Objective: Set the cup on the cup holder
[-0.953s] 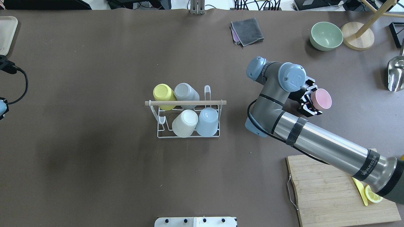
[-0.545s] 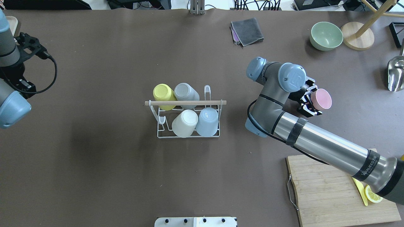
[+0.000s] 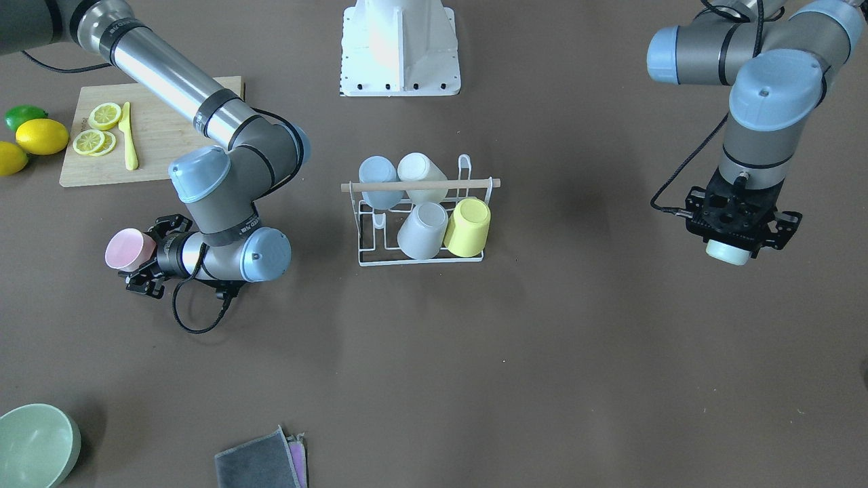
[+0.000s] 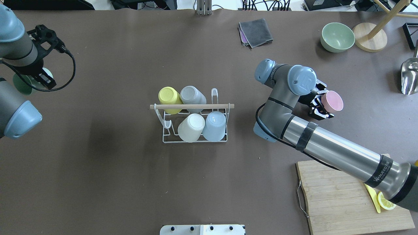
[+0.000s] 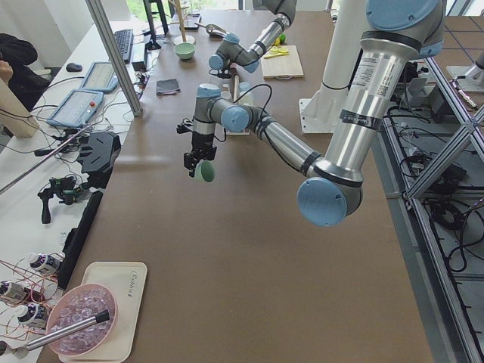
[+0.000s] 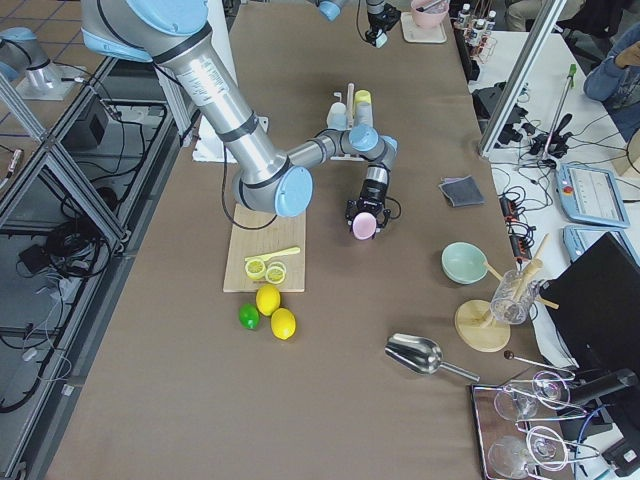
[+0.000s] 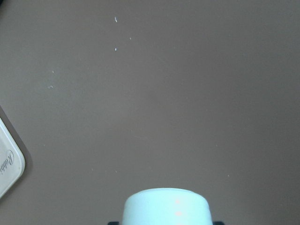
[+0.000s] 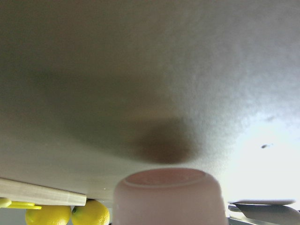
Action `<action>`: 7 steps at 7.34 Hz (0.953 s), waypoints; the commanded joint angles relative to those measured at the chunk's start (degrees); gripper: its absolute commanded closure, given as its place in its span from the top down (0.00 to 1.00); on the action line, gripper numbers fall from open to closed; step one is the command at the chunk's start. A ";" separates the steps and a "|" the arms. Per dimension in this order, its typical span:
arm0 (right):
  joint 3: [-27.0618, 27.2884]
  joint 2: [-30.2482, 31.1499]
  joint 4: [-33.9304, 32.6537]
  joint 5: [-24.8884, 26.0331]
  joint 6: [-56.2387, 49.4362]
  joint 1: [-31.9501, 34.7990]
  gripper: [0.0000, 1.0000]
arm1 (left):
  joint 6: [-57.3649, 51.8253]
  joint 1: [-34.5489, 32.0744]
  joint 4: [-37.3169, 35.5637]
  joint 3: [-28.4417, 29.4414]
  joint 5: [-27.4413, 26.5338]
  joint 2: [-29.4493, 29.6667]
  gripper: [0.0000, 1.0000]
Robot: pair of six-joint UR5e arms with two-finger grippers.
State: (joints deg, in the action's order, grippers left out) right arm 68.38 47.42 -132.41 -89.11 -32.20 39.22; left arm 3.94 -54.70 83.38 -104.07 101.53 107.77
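Observation:
The cup holder [image 4: 225,138], a white wire rack with a wooden rod handle [image 4: 192,106], stands mid-table and holds several upturned cups: yellow, grey, cream and light blue. It also shows in the front view [image 3: 420,260]. My right gripper [image 4: 323,104] is shut on a pink cup [image 4: 333,101], held sideways above the table to the right of the rack; the cup also shows in the front view [image 3: 126,249] and in the right wrist view [image 8: 168,199]. My left gripper [image 4: 32,81] is shut on a pale green cup [image 4: 20,85] far left of the rack, seen also in the front view [image 3: 727,253] and in the left wrist view [image 7: 166,207].
A wooden cutting board [image 4: 339,202] with lemon slices and a yellow knife lies at front right. A green bowl [image 4: 337,37], a wooden stand [image 4: 370,40], a metal scoop [image 4: 409,76] and a grey cloth [image 4: 255,32] lie at the back right. A white tray [image 7: 7,168] is near the left gripper.
My left arm has swung in from the left edge with the pale green cup, further over the table. My right arm and the pink cup have barely moved.

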 commanded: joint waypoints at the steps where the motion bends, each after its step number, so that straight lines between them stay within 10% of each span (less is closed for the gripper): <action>1: 7.16 1.34 -1.52 -1.92 -0.32 3.65 0.00 | 0.18 0.03 8.50 2.29 -0.46 -0.27 0.00; 5: 23.60 5.04 -2.67 -16.68 0.46 14.82 0.00 | 14.39 -0.85 12.86 -8.31 0.07 -0.19 0.00; 7: 27.05 5.84 -2.06 -22.56 0.73 16.93 0.00 | 21.25 -0.58 27.35 -8.09 -0.45 -1.85 0.00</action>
State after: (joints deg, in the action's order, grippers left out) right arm 93.10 52.82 -134.76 -107.69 -31.63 54.64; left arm 21.05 -55.49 101.28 -112.38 101.32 106.99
